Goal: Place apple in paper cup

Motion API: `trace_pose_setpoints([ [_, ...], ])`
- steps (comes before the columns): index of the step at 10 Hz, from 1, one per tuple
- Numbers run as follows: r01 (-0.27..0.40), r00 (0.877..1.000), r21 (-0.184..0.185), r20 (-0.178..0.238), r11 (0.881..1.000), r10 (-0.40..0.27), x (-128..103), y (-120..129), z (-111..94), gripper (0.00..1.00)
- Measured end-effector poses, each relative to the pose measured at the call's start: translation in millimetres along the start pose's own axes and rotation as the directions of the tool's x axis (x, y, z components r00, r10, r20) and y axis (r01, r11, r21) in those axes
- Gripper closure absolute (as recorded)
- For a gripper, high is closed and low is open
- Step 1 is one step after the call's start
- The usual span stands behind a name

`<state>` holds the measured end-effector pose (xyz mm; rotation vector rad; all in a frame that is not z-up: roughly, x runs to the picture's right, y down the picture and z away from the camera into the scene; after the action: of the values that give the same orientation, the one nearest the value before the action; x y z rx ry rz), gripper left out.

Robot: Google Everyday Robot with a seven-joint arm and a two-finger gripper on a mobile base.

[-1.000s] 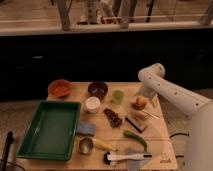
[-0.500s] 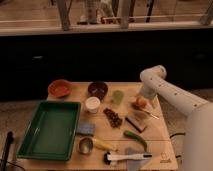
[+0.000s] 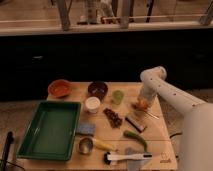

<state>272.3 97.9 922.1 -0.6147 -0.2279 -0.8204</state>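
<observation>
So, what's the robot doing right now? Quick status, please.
Gripper down right at the apple. Paper cup off to the left, no apple in it. Green cup close to the path between them.

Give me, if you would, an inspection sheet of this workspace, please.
Surface: wooden table, crowded.
Job's things: apple on the table's right side; paper cup upright, apart from it.
Clutter: green tray, orange bowl, dark bowl, green cup, steel cup, sponge, brush.
Grippers: gripper down at the apple.
Cables: nothing seen.
Surroundings: dark wall behind the table.
</observation>
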Motion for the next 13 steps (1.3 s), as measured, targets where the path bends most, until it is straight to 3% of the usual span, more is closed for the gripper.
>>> trace_pose_setpoints([
  [1,0.002,1.0,0.0,0.001,1.0,-0.002,-1,1,0,0.99],
  [2,0.003,1.0,0.002,0.001,1.0,-0.003,-2,2,-2,1.0],
  [8,0.07,0.997,0.101,-0.031,0.992,-0.067,-18,-30,-40,1.0],
  [13,0.138,0.99,0.13,-0.054,0.982,-0.132,-26,-54,-60,1.0],
])
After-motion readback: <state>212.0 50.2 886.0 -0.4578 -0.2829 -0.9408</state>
